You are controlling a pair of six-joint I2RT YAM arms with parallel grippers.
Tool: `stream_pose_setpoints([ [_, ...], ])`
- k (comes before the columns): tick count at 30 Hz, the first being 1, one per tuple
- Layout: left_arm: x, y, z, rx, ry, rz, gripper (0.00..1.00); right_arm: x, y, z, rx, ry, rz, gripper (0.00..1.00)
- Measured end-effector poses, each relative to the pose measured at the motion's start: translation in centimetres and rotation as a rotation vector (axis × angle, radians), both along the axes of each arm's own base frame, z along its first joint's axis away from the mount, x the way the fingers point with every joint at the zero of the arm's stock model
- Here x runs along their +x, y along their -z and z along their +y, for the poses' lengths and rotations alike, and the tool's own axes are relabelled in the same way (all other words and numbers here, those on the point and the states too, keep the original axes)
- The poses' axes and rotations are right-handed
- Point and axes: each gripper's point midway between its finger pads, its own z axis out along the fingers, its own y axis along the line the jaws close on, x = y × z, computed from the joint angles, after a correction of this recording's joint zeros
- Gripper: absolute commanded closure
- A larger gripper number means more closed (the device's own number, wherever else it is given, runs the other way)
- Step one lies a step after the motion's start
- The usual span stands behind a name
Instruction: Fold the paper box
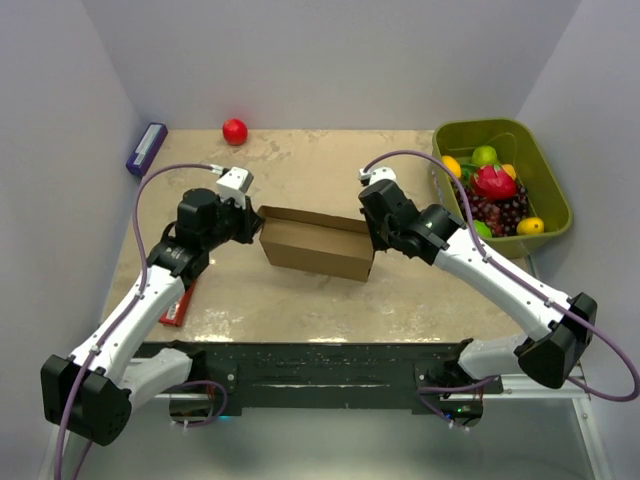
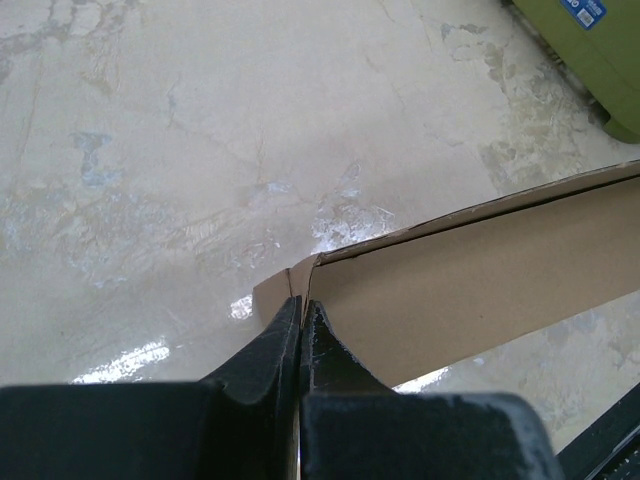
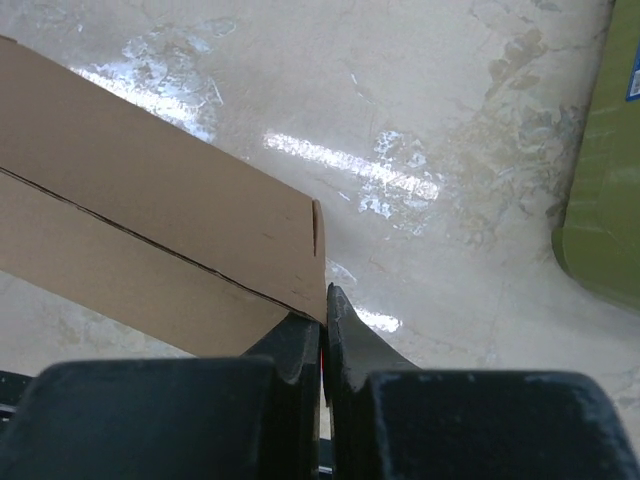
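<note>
- The paper box point(image 1: 318, 243) was held up above the middle of the table point(image 1: 420, 290), between both arms.
- The left gripper point(image 2: 302, 312) was clenched on its left end flap.
- The right gripper point(image 3: 323, 305) was pinched onto its right corner edge.
- A green bin point(image 1: 553, 188) of fruit, a red ball point(image 1: 234, 131) and a purple block point(image 1: 146, 148) stood well apart from the box.

White-shelled arms point(image 1: 128, 312) with black joints point(image 1: 205, 222), looping purple cables point(image 1: 152, 183) and matte black jaws.
</note>
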Motion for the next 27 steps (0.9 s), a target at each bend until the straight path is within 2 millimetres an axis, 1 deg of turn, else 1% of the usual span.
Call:
stream_pose_setpoints([
  [2,-0.07,0.04,-0.11,-0.008,-0.006,0.009,1.00,0.33,0.07,-0.14,0.011,0.015,0.003,1.00],
  [16,0.68,0.08,-0.28,-0.082,-0.097,0.088,1.00,0.44,0.08,0.04,0.021,0.016,0.002,1.00],
  [27,0.51,0.17,-0.06,-0.083,-0.113,0.079,1.00,0.62,0.25,0.21,0.027,0.016,-0.005,1.00],
])
